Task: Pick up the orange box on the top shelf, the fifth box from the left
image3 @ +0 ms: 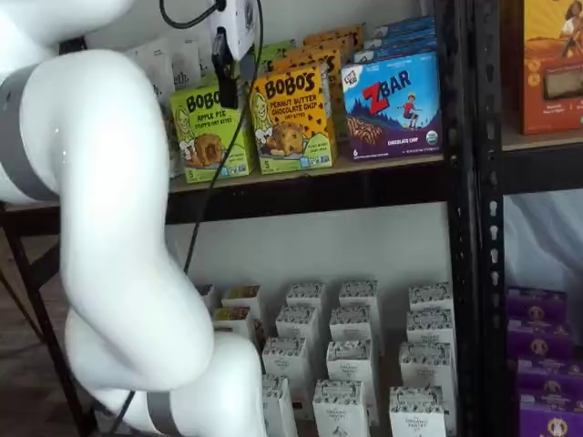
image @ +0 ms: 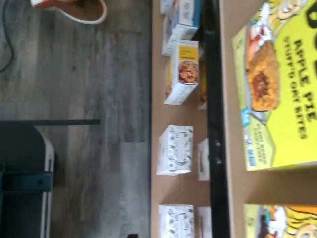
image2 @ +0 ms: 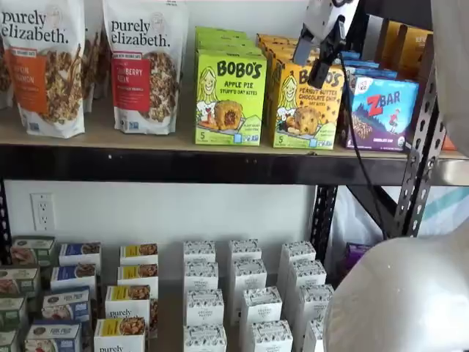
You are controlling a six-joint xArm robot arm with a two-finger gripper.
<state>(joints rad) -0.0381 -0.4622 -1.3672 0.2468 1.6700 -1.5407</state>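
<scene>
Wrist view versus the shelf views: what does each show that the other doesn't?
Only the wrist view shows the grey plank floor, looking down past the shelf edge. Only the shelf views show the gripper, hanging in front of the orange box, with the ZBar box and the granola bags also on the top shelf; its fingers appear side-on, so I cannot tell if they are open. Both show the Apple Pie box, the orange box, though the wrist view catches only its edge, and the small white cartons on the lower level.
</scene>
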